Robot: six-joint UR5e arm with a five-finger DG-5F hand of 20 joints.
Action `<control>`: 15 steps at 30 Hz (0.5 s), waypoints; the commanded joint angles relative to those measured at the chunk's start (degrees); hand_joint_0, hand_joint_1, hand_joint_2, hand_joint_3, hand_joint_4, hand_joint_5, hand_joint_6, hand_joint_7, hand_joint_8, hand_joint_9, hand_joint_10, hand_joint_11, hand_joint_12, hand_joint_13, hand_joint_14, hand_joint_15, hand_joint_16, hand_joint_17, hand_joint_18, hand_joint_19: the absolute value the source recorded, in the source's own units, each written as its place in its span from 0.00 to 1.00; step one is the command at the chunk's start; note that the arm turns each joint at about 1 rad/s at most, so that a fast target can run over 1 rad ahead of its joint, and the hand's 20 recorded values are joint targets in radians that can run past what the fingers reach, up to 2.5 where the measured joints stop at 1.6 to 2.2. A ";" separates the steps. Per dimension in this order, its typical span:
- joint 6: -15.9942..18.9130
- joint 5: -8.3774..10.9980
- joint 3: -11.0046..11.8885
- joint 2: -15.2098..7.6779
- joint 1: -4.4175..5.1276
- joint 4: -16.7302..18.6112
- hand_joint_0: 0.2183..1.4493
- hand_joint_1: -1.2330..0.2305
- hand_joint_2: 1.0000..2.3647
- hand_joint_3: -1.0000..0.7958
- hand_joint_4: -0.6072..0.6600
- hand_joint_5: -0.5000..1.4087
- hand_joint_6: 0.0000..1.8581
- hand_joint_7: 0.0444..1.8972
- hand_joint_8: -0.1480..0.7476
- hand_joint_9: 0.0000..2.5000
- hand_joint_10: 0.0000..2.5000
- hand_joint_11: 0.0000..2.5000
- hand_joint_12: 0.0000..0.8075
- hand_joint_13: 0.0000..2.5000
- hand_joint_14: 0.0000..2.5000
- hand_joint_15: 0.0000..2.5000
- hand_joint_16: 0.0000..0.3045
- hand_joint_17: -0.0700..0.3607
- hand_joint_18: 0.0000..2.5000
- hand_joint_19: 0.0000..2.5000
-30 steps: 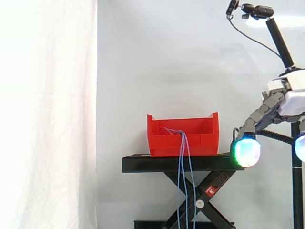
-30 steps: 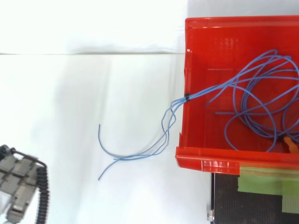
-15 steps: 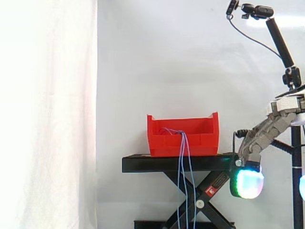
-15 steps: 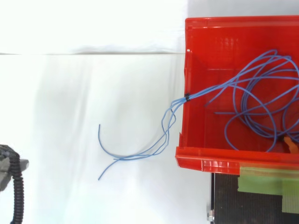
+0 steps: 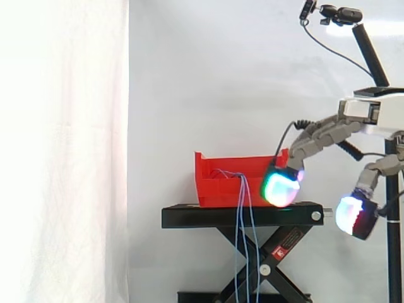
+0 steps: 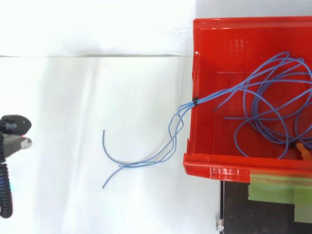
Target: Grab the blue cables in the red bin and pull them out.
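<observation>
The red bin point(image 5: 221, 183) stands on the black stand point(image 5: 189, 216). Thin blue cables point(image 6: 263, 97) lie coiled inside it. A tied bundle crosses the bin's left wall point(image 6: 194, 73) in the top view, and its loose ends point(image 6: 136, 163) trail below. From the side, these strands point(image 5: 243, 246) hang down the bin's front. My hand point(image 5: 328, 129) reaches in from the right, open, fingers stretched and holding nothing. One glowing fingertip point(image 5: 281, 188) shows before the bin's right end. From above, a dark fingertip point(image 6: 13, 127) sits at the far left, well apart from the cables.
A small orange object point(image 6: 303, 150) lies in the bin's lower right corner. Green tape point(image 6: 278, 190) marks the stand below the bin. A camera pole point(image 5: 372, 57) rises at the right in the side view. The white curtain hangs behind.
My hand has turned and swung left, from beside the stand's right end to in front of the bin. From above it has shifted up along the left edge. Cables and bin are unmoved.
</observation>
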 commanded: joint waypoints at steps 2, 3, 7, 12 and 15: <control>-21.33 1.31 0.03 -0.51 0.00 2.07 0.42 0.15 0.00 0.00 0.60 0.54 0.00 0.31 0.49 0.27 0.01 0.49 0.50 0.27 0.01 0.31 0.17 0.43 0.20 0.23; -21.07 1.57 0.03 -0.68 0.09 1.28 0.42 0.15 0.00 0.00 0.60 0.54 0.00 0.30 0.49 0.27 0.01 0.49 0.50 0.27 0.01 0.31 0.17 0.43 0.20 0.23; -18.70 1.39 0.03 -2.53 0.09 -1.18 0.42 0.15 0.00 0.00 0.60 0.54 0.00 0.30 0.49 0.27 0.01 0.49 0.50 0.27 0.01 0.31 0.17 0.43 0.20 0.23; -13.69 0.51 2.49 -6.04 -0.18 -3.38 0.43 0.15 0.00 0.00 0.59 0.55 0.00 0.31 0.49 0.26 0.01 0.49 0.49 0.26 0.01 0.30 0.17 0.43 0.19 0.23; -11.49 -0.54 3.99 -7.01 -0.26 -5.31 0.43 0.15 0.00 0.00 0.59 0.55 0.00 0.31 0.49 0.26 0.01 0.49 0.49 0.26 0.01 0.30 0.17 0.43 0.19 0.23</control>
